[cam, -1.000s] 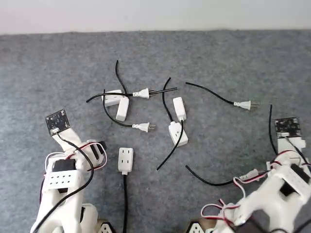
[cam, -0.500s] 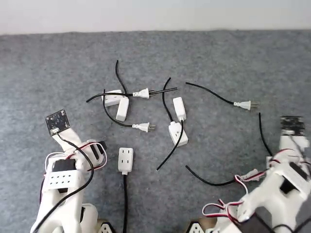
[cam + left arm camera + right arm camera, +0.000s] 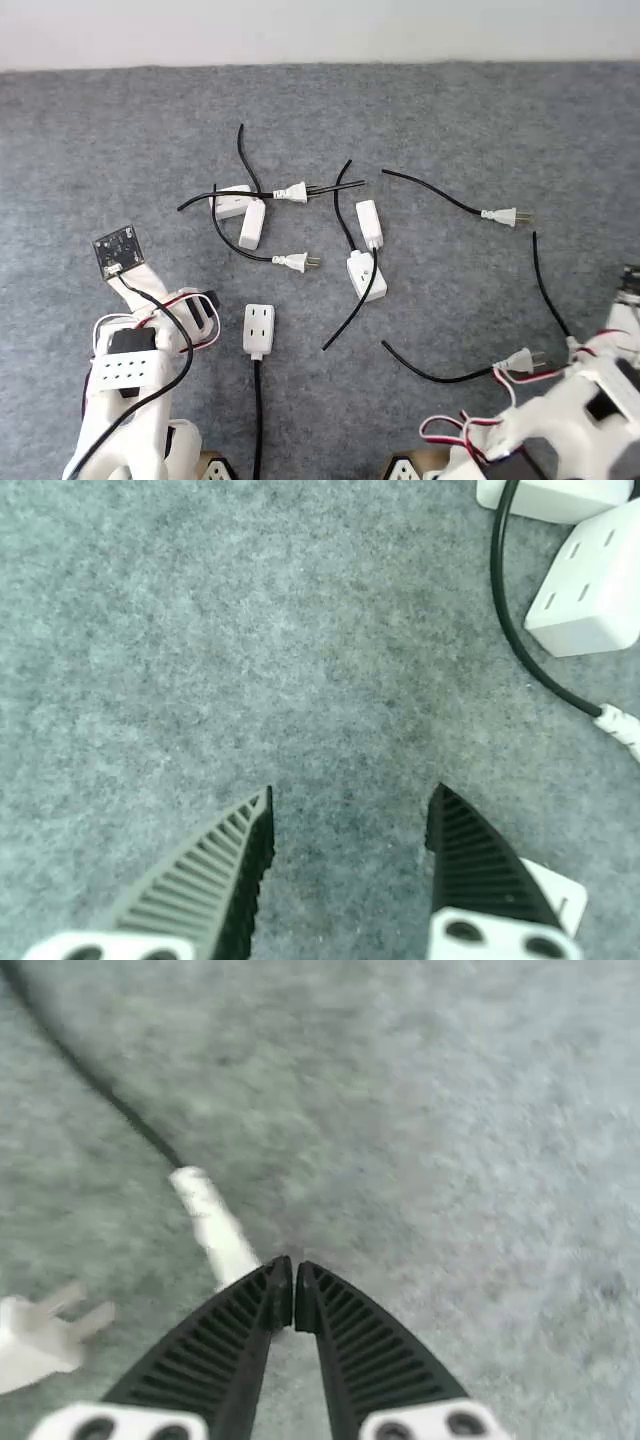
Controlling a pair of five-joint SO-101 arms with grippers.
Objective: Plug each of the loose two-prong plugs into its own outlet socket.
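Several white outlet blocks lie mid-table: a pair (image 3: 241,211), two more (image 3: 369,223) (image 3: 361,274), and a corded one (image 3: 259,329). Loose white plugs on black cords rest at the centre (image 3: 290,192), below it (image 3: 295,262), far right (image 3: 503,215) and lower right (image 3: 521,360). My left gripper (image 3: 350,810) hangs open over bare carpet, with two outlet blocks (image 3: 590,600) beyond it. My right gripper (image 3: 293,1272) is shut, its tips just over the end of a white plug body (image 3: 213,1222) on a black cord. A second plug (image 3: 40,1335) lies beside it.
Grey carpet covers the table up to a pale wall at the back. Black cords (image 3: 545,285) loop across the middle and right. The left arm (image 3: 130,370) stands at the lower left, the right arm (image 3: 590,400) at the lower right corner.
The right arm has swung right toward the table's edge, and the black cord beside it shifted. The lower-right plug now lies uncovered. The left arm has stayed put.
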